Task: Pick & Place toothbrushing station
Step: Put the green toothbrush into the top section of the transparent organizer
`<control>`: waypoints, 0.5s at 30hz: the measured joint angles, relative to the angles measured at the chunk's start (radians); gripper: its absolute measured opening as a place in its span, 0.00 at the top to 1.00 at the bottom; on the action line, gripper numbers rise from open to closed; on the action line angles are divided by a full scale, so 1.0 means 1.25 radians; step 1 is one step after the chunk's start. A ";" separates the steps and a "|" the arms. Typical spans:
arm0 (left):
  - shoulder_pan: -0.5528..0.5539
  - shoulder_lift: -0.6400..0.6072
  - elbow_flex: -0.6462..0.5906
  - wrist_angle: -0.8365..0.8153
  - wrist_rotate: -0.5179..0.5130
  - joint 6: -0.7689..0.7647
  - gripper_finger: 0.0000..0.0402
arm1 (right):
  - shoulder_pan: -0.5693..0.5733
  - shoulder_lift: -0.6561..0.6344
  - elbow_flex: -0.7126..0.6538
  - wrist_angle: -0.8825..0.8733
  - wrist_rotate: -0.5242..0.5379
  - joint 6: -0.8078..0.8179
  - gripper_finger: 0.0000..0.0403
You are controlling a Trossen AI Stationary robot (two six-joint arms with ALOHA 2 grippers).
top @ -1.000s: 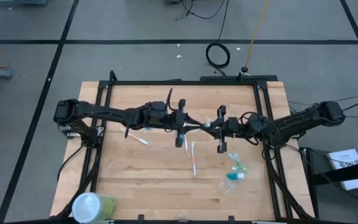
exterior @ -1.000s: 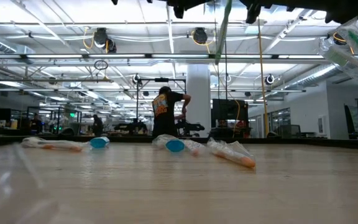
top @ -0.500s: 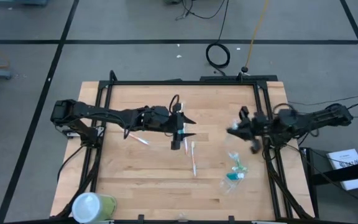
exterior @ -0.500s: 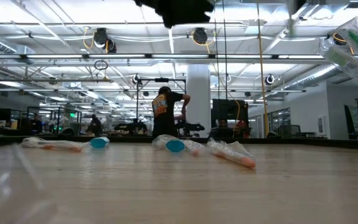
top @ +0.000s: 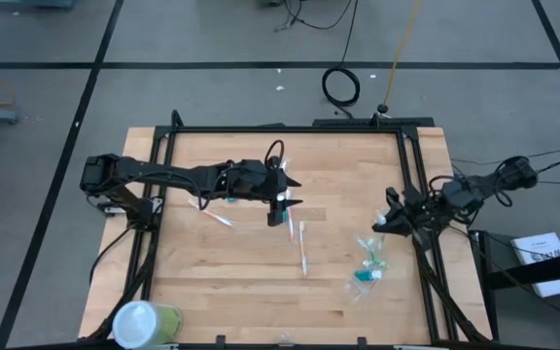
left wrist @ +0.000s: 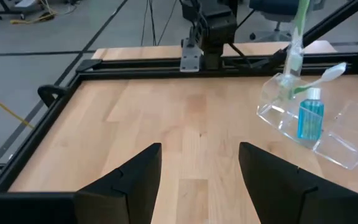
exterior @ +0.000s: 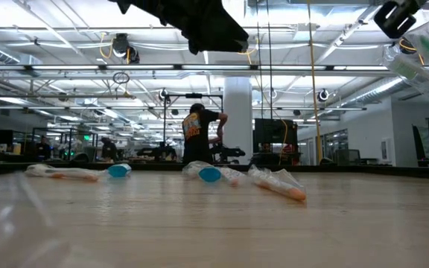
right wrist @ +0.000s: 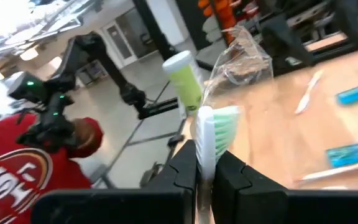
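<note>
Wooden table (top: 222, 272): right gripper (right wrist: 205, 163) pinches a green toothbrush (right wrist: 214, 134) (bristles up) near the holder (top: 368, 262); left gripper (left wrist: 199, 163) spread, empty.

A clear plastic holder (left wrist: 306, 127) with a teal tube (left wrist: 309, 120) sits right. A green toothbrush (right wrist: 211, 142) stands clamped upright; another toothbrush (top: 302, 245) lies mid-table.

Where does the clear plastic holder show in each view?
High: clear holder, table's right side, by the teal tubes.
Low: holder at the top right edge, close up.
Left wrist: holder on the right.
Right wrist: holder not seen.
Landmark: teal tubes.
</note>
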 joint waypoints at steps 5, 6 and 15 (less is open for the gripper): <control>0.000 0.000 0.000 -0.001 0.000 0.000 0.44 | 0.057 0.002 -0.003 -0.053 0.008 0.014 0.98; -0.001 0.000 0.000 0.000 0.000 0.000 0.44 | 0.071 0.004 -0.013 -0.060 0.020 0.009 0.98; -0.001 0.000 0.000 -0.001 0.001 -0.004 0.44 | 0.164 0.005 -0.169 0.113 0.026 -0.059 0.98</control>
